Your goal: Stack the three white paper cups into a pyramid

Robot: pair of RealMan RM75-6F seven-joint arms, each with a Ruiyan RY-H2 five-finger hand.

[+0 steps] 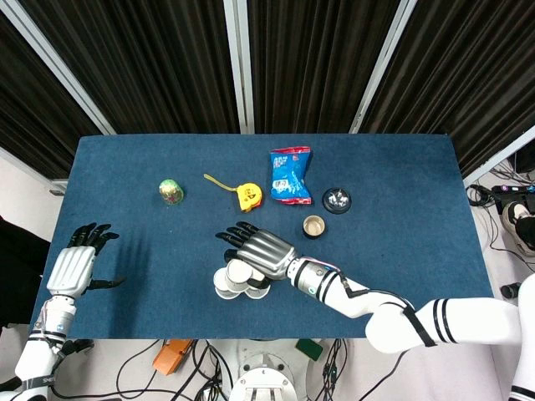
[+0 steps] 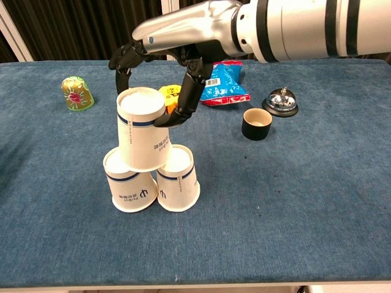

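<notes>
Right hand (image 2: 183, 36) is positioned over the cup stack, fingers (image 2: 186, 97) wrapped around the top cup (image 2: 142, 128); the cup is grasped near its upper end, thumb side on the right, other fingers curled behind on the left. Top cup is inverted and held just above the two base cups, left base cup (image 2: 126, 183) and right base cup (image 2: 178, 180), which are stood upside down, touching each other, near the front edge of the blue table (image 2: 293, 201). Top cup is seen slightly tilted and shifted toward the left base cup. In the head view the same hand (image 1: 255, 251) is seen covering the stack (image 1: 238, 280). Left hand (image 1: 73, 266) is held at the table's left edge, fingers spread, nothing held. Further back are located a green dome toy (image 2: 76, 93), a yellow tape measure (image 1: 247, 196), a blue snack bag (image 2: 226, 85), a service bell (image 2: 281, 101) and a small dark cup (image 2: 256, 124), all well apart from the stack.
</notes>
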